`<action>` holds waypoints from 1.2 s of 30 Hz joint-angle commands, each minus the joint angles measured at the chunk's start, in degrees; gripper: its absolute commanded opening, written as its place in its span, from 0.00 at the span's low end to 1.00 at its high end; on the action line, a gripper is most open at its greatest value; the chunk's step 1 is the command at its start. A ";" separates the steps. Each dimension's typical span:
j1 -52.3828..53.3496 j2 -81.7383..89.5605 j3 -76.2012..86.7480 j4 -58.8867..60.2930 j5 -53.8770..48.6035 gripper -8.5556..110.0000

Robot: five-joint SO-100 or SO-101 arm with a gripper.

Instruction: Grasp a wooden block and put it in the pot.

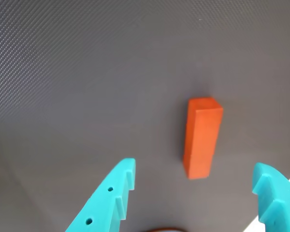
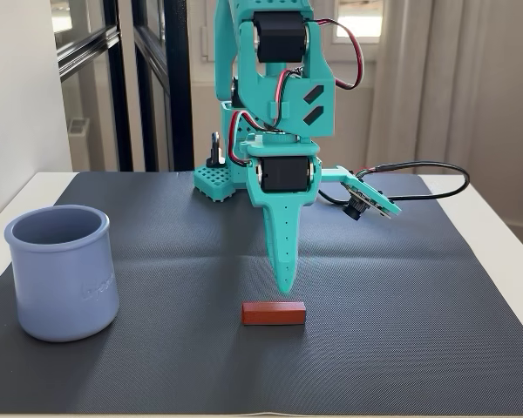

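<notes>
Open mat (image 2: 401, 287) surrounds the wooden block (image 2: 273, 313); the pot (image 2: 61, 272) stands well apart at frame left.

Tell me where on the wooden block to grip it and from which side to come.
Grip the wooden block across its long flat side faces near the middle, coming straight down from above. It lies flat on the mat, and the open gripper already straddles its narrow width in the wrist view.
</notes>
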State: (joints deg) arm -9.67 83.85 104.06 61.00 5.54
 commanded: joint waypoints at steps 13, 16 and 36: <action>2.55 -11.87 -16.17 7.82 3.08 0.31; 2.55 -12.04 -16.17 7.29 3.08 0.31; 2.02 -16.35 -18.54 7.03 6.68 0.30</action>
State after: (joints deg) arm -7.56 66.97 87.80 68.38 11.78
